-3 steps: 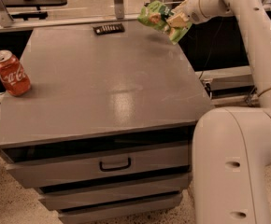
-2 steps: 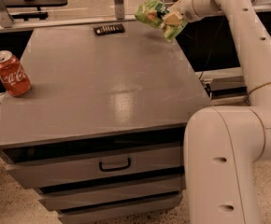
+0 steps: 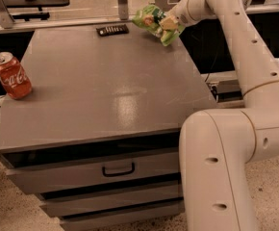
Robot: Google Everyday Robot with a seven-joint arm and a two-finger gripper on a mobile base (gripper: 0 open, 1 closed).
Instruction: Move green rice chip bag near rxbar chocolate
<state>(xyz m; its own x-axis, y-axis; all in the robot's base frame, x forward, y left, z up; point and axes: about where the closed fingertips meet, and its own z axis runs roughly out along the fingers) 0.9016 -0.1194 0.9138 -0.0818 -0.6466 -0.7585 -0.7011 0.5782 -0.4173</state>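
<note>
Since the earlier frames the green rice chip bag has drifted a little left and down, toward the bar. The arm has swung the same way.

Nearest me are the drawers under the desk. A red cola can stands upright at the left edge, well apart from everything else and not in the way.

At the far right corner, the end effector is pinched onto the bag's right side. The bag hangs tilted, its lower corner just over the desk. I can't tell whether that corner touches.

At the far edge, the rxbar chocolate lies flat to the left of the bag. It is near the bag, but there is a gap of bare desk between them.

Handling, as a judgement:
- **Weight and stiffness:** the bag looks light, soft and crinkly, mostly air and chips, so it sags from the pinch and swings with the arm.
- **Fragility:** the film is likely slick and the contents break easily, so a hard squeeze would crush the chips.
- **Where to grip:** the best hold is a side seam or a fold of loose film, roughly where it is held now, not the puffed middle.
- **Setting it down:** lower it gently, since a light pouch may slide or tip when released. Leave a gap so that it doesn't cover the small bar.
</note>
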